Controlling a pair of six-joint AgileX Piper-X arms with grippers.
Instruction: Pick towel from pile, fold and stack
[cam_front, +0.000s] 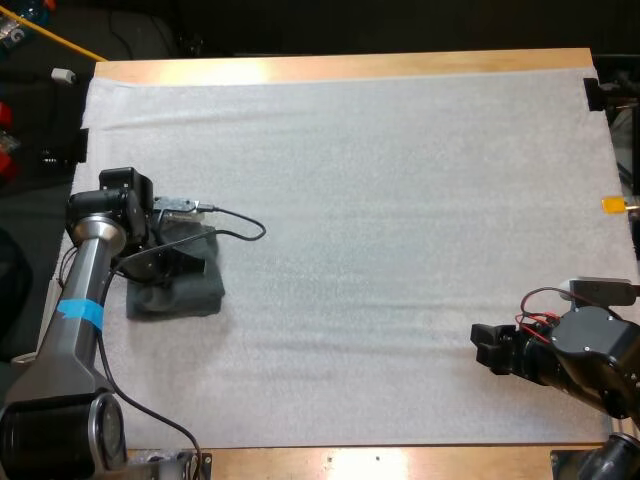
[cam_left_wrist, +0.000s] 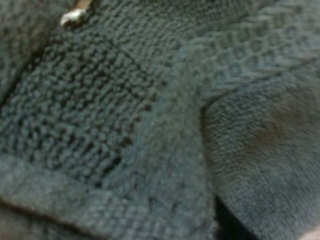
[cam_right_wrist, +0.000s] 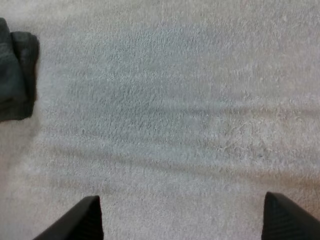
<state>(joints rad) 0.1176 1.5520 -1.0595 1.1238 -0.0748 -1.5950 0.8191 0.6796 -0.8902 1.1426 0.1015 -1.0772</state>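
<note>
Left arm (cam_front: 85, 290) nearest the high camera: dark base joint at 7 o'clock of the frame, silver link with a blue tape band rising toward 12 o'clock, wrist bent over and down. Left gripper (cam_front: 172, 258) is planted on the towel (cam_front: 185, 295), pressing its 12 o'clock half; open or clamped, cannot tell. Towel sits at 9 o'clock on the white mat (cam_front: 380, 200), close to the mat's edge: dark grey-green, folded into a compact, roughly square bundle, corners soft, its 6 o'clock edge fairly straight. Left wrist camera is hard against the towel (cam_left_wrist: 150, 125): coarse waffle weave in one patch, a flat hem band bordering it, a smoother plush fold overlapping beside it, a dark gap where the layers part. Right arm (cam_front: 590, 355) is low at 4 o'clock of the mat, body black, wrist aimed toward 9 o'clock. Right gripper (cam_front: 487, 347) hovers over bare mat, well apart from the towel. From its own wrist, right gripper (cam_right_wrist: 185, 220) has both black fingers (cam_right_wrist: 85, 220) spread wide with only mat (cam_right_wrist: 175, 100) between them, holding nothing. Beyond, the towel (cam_right_wrist: 15, 75) shows as stacked folded layers with rounded edges. Wooden table (cam_front: 350, 66) borders the mat at 12 o'clock.
</note>
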